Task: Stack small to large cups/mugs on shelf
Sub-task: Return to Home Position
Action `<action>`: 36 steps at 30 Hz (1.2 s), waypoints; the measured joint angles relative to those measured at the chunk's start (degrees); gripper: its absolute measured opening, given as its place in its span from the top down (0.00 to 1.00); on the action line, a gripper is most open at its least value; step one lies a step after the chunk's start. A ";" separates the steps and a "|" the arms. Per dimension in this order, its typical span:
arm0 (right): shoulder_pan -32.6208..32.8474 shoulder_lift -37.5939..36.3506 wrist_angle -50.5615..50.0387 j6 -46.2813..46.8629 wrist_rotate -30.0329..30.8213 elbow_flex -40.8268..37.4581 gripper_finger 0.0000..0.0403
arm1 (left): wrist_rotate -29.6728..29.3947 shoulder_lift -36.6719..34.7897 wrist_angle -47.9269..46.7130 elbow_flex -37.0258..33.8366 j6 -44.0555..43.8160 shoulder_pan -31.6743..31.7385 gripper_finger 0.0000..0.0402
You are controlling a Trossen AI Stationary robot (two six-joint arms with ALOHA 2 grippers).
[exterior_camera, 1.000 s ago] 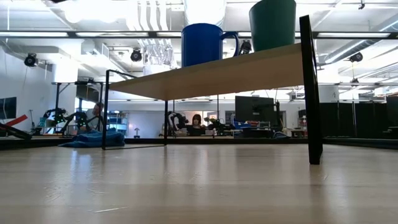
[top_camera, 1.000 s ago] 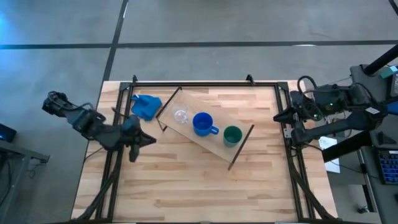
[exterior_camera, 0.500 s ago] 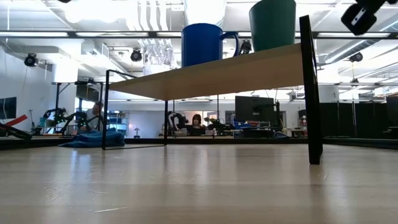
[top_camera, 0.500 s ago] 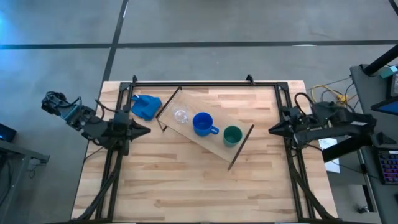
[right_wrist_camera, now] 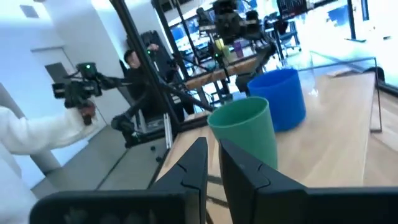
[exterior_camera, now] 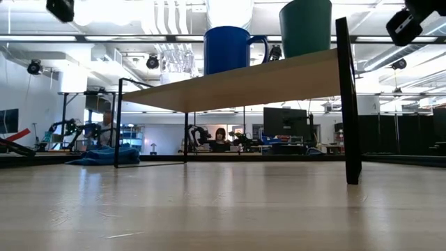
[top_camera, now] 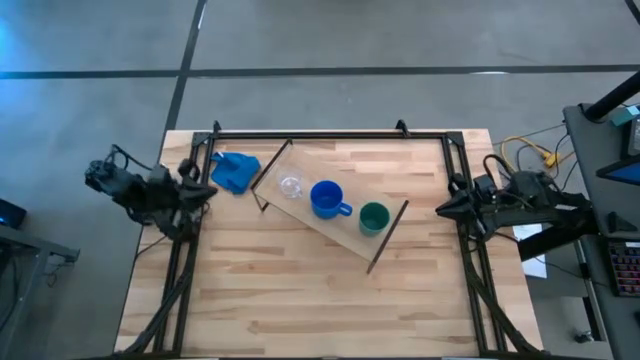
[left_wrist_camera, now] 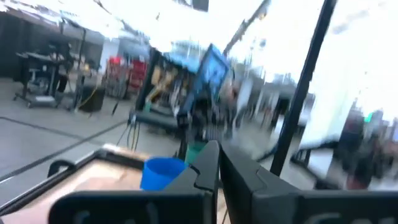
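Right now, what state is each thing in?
clear glass cup: upright on the shelf, at one end
blue mug: upright, middle of the row
green cup: upright, at the other end
shelf: standing, skewed on the table
blue cloth: crumpled on the table
left gripper: shut, empty, at table edge
right gripper: shut, empty, at table edge

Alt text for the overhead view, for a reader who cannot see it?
A clear glass cup, a blue mug and a green cup stand in a row on the wood shelf, set diagonally on the table. The left gripper and right gripper sit at the table's side edges; a blue cloth lies by its glass-cup end.
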 joint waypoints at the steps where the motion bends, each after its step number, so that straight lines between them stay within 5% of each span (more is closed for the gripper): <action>1: 0.04 0.24 -0.09 -1.15 0.00 -0.03 0.91 | -0.12 -2.21 0.63 -1.11 -0.19 0.01 1.00; 7: 0.01 -1.80 5.40 -6.72 0.39 -1.80 0.91 | -0.03 -12.60 1.96 -7.52 3.08 0.00 1.00; 16: 0.00 -2.25 8.97 -7.37 1.45 -4.13 0.91 | 3.30 -11.46 2.74 -11.51 5.35 0.04 1.00; 32: 0.00 -2.20 42.79 -0.60 1.70 -25.06 0.91 | 5.67 -12.35 12.36 -20.45 6.85 0.04 1.00; 36: 0.00 -1.89 42.23 2.55 2.25 -26.33 0.91 | 7.23 -12.37 16.86 -23.31 6.61 0.04 1.00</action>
